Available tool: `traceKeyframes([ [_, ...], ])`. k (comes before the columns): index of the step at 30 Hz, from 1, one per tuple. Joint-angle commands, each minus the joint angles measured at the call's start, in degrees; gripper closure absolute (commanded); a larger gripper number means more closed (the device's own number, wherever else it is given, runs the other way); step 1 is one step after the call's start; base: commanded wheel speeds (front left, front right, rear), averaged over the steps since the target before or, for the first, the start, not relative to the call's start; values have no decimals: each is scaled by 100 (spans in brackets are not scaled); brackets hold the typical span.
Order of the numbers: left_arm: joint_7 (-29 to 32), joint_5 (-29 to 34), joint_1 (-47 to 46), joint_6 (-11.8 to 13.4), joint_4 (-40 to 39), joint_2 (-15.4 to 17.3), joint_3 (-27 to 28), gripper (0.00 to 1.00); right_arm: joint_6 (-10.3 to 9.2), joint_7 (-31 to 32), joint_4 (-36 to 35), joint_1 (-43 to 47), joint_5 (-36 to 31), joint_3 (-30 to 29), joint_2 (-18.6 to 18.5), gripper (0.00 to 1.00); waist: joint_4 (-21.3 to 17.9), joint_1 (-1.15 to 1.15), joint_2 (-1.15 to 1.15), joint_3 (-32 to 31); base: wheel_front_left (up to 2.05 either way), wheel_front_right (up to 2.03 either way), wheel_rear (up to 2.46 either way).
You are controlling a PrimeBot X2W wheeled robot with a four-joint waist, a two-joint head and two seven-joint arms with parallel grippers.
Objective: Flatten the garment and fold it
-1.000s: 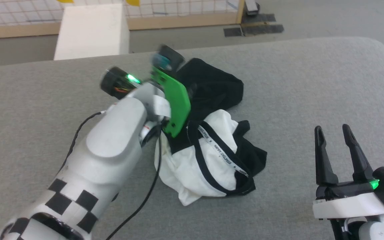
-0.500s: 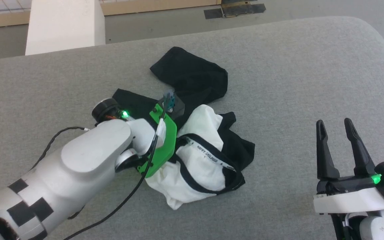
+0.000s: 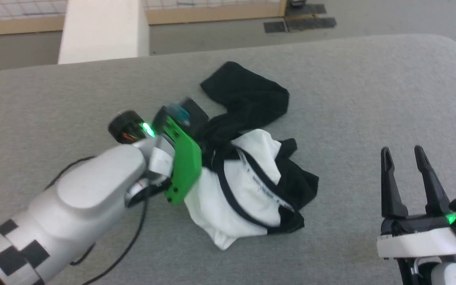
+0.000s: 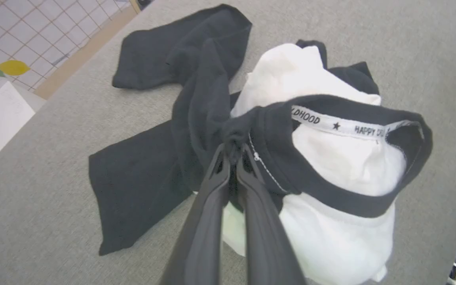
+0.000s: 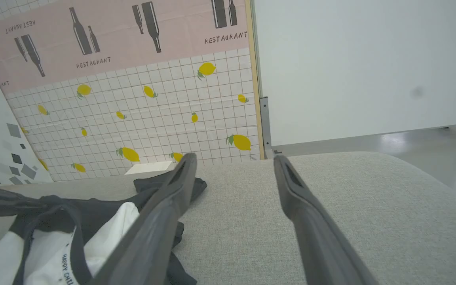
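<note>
On grey upholstery [image 3: 370, 99], left gripper [image 4: 234, 153] has just clamped the garment [image 3: 247, 190] (right gripper [image 3: 408, 158] spread, idle), so flattening can begin.

So the garment [image 3: 247, 186] sits bunched roughly in the middle of the desk [image 3: 370, 99], with one sleeve trailing off toward 12 o'clock and the collar up on top of the pile. The left claw [image 4: 234, 154] comes in from about 8 o'clock and pinches a fold right beside the collar, on the pile's 10 o'clock side. The right claw [image 3: 402, 150] is at roughly 4 o'clock from the garment, well apart from it. Past the desk's far edge, around 11 o'clock, a block [image 3: 101, 31] stands on the floor [image 3: 212, 31].
</note>
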Motion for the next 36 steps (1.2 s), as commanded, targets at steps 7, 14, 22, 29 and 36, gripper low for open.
traceKeyframes([
  [7,-1235,-173,717,585,-338,689,562,100,-9,-34,-9,301,-71,36,5,0,731,0,0,-553,0,0,0],
  [14,-1817,-707,2148,1360,-636,1290,744,100,-9,-34,-17,407,-98,51,5,0,998,0,0,-589,0,0,0],
  [22,-1893,-1343,3399,1370,-109,1188,517,100,-9,-34,62,450,-134,106,5,0,1005,0,0,-571,0,0,0],
  [29,-2424,-1358,3532,1329,445,784,596,0,-9,-34,125,505,-190,62,5,0,1051,0,0,-696,0,0,0],
  [36,-3393,-376,3087,2028,139,571,1613,0,-9,-34,-57,134,-601,-273,5,0,1205,0,0,-863,0,0,0],
])
